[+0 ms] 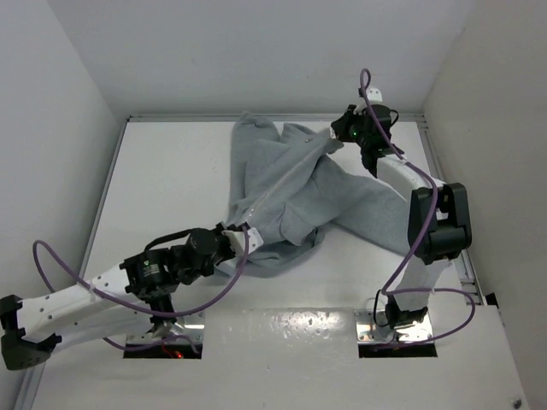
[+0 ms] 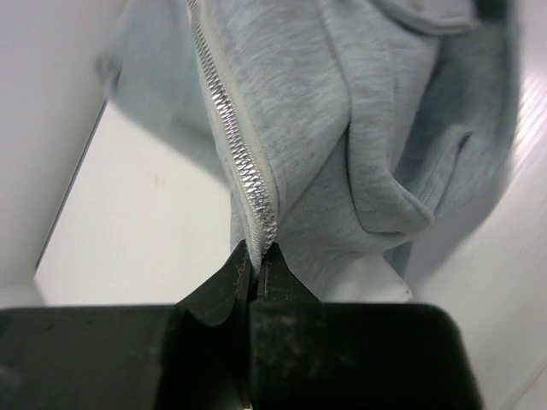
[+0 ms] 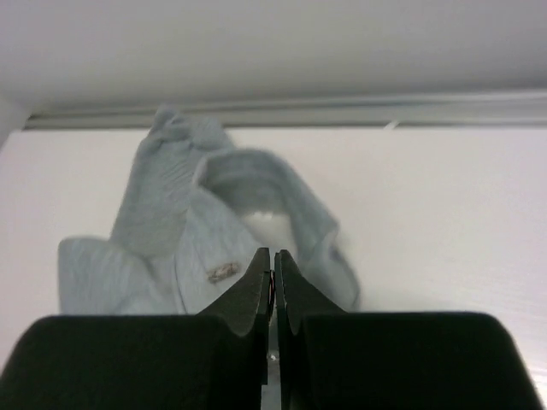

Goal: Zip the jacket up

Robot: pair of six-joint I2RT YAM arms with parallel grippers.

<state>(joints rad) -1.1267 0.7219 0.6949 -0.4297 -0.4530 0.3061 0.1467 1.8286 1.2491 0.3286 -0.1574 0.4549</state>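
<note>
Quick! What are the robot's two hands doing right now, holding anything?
Left gripper: shut, pinching the jacket at the near end of its zipper.
Right gripper: shut, pinching the jacket by the collar.

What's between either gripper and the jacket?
Nothing visible. Left gripper is shut on the jacket at the zipper bottom; right gripper is shut at the collar end, apparently gripping it too.
</note>
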